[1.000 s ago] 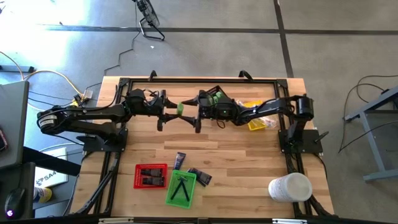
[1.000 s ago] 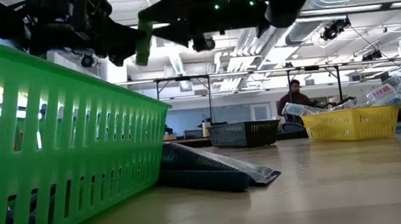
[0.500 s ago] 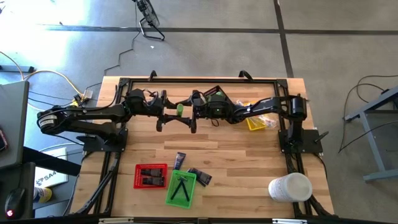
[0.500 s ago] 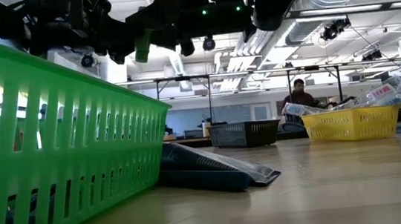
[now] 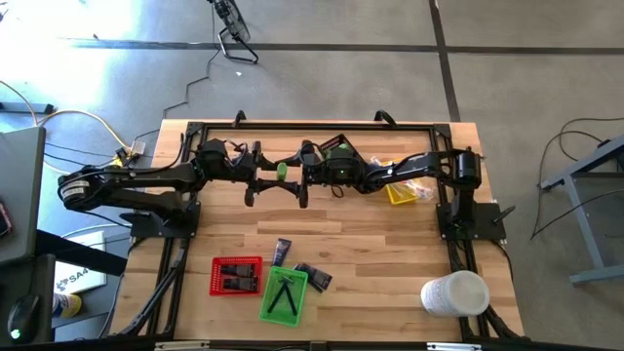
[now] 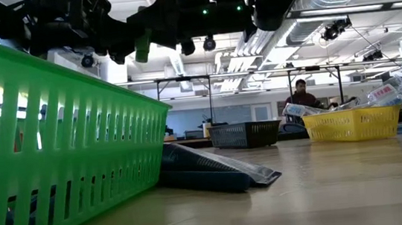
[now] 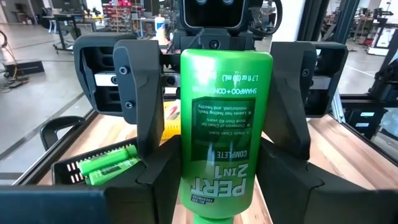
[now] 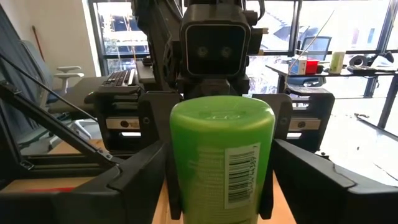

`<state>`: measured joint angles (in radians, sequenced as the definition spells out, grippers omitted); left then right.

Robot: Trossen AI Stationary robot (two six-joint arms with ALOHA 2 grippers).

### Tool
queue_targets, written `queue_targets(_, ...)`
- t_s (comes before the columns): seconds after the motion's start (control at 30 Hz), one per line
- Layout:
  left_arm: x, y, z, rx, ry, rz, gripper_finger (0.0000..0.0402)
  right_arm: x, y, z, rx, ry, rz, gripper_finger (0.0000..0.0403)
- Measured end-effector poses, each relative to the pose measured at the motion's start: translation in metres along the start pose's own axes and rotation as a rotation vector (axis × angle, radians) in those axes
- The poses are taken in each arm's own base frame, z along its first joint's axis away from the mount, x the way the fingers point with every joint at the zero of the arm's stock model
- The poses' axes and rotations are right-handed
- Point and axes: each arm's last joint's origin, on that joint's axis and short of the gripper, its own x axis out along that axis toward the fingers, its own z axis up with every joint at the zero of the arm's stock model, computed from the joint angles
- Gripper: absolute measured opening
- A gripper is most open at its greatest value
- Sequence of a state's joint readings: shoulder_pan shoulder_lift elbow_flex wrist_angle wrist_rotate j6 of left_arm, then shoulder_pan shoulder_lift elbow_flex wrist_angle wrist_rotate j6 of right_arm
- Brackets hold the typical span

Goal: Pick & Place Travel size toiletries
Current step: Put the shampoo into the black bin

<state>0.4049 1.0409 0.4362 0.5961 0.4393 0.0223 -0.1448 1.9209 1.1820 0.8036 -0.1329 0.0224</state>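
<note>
- workspace: a wooden table (image 5: 390, 244) stands on a grey concrete floor; the low view looks into an open workshop behind it, with a person far off.
- left gripper (image 5: 276, 183): raised above the far-middle of the table, fingers clamped on a green bottle (image 5: 281, 171). the left wrist view shows the bottle (image 7: 219, 130) squeezed between both fingers, its label reading shampoo and conditioner.
- right gripper (image 5: 304, 183): directly facing the left one, fingers spread wide on either side of the same bottle's free end. the right wrist view shows the bottle (image 8: 222, 155) centred in the gap, with no visible contact.
- reason for the pose: this looks like a mid-air handover; the left arm keeps hold until the right closes.
- black tray (image 7: 99, 167): far side of the table, already holding similar green bottles.
- yellow tray (image 5: 398, 194): right of the grippers, under the right arm.
- near side: red tray (image 5: 236, 276), green tray (image 5: 284, 295), dark packets (image 5: 312, 275) and a white cylinder (image 5: 454, 293) on the right.
</note>
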Motion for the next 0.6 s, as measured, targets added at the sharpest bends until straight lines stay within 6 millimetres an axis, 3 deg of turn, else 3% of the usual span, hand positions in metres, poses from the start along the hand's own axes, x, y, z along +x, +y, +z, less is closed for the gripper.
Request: queue_targets(0.6, -0.0001, 0.0002, 0.0008, 0.003, -0.007, 0.004, 0.0179, -0.0009, 0.0005, 0.0038, -0.033, -0.017, 0.000, 0.0269)
